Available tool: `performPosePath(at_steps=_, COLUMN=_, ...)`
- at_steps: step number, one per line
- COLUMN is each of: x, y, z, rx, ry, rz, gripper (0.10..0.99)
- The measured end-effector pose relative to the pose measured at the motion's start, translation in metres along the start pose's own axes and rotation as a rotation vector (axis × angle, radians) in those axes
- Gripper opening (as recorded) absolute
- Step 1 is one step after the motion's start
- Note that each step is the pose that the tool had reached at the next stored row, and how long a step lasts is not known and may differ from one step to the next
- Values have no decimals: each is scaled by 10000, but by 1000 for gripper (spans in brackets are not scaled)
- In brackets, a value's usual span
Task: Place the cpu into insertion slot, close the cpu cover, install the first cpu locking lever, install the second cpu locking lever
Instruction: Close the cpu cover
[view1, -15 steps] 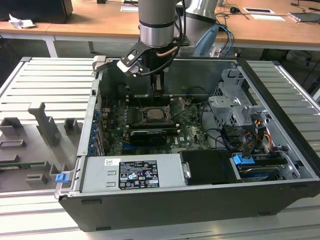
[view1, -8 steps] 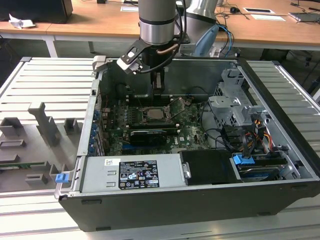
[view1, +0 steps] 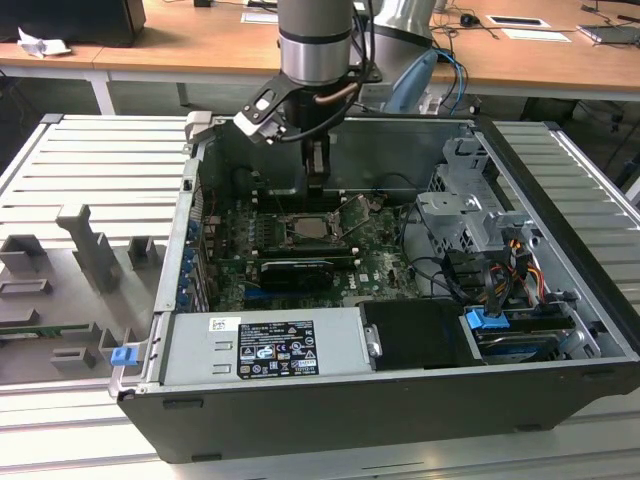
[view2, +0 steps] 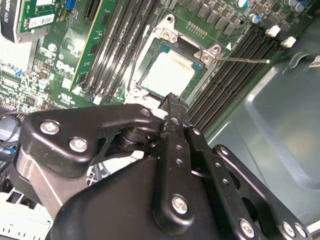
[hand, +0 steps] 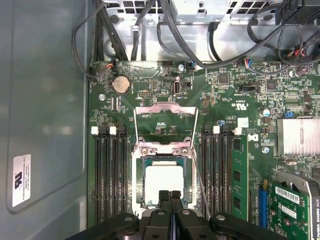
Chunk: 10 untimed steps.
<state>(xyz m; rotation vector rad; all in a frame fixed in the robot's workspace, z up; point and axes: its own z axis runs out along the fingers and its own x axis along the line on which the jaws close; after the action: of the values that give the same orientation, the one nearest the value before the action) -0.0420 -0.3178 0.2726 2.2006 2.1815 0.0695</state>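
The cpu (hand: 164, 184), a pale silver square, lies in the insertion slot (hand: 138, 186) on the green motherboard; it also shows in the second wrist view (view2: 167, 73). The cpu cover (hand: 166, 106) is swung open beyond the slot, with green board showing through its cut-out. Thin wire levers (hand: 199, 176) stand free beside the slot, and one (view2: 245, 60) sticks out sideways. My gripper (hand: 170, 196) is shut with nothing between its fingers, its tips at the slot's near edge. In the exterior view it (view1: 317, 188) hangs just above the slot (view1: 314, 228).
Long black memory slots (hand: 111, 175) flank the socket on both sides. A black card (view1: 297, 272), a power supply (view1: 265, 345), a drive cage (view1: 465, 215) and loose cables (view1: 440, 270) fill the case. Grey fixtures (view1: 90, 245) sit on the table at the exterior view's left.
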Motion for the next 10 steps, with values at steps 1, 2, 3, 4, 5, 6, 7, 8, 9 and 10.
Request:
performPosePath(at_steps=1, x=0, y=10, z=-1, rx=1, ry=-1, rz=0, gripper=106)
performPosePath(at_steps=2, x=0, y=25, z=0, rx=1, ry=-2, rz=1, gripper=106)
performPosePath(at_steps=3, x=0, y=45, z=1, rx=1, ry=-2, rz=1, gripper=106)
performPosePath(at_steps=4, x=0, y=68, z=3, rx=1, ry=0, rz=0, gripper=106)
performPosePath(at_steps=5, x=0, y=85, z=4, rx=1, ry=-1, rz=-1, gripper=106)
performPosePath(at_steps=6, x=0, y=92, z=4, rx=1, ry=-1, rz=-1, gripper=106)
performPosePath(at_steps=7, x=1, y=97, z=5, rx=1, ry=-1, rz=0, gripper=106)
performPosePath(at_steps=8, x=1, y=99, z=5, rx=1, ry=-1, rz=0, gripper=106)
performPosePath(at_steps=9, x=2, y=108, z=6, rx=1, ry=0, rz=0, gripper=106)
performPosePath(at_steps=10, x=2, y=116, z=6, rx=0, ry=-1, rz=0, gripper=106)
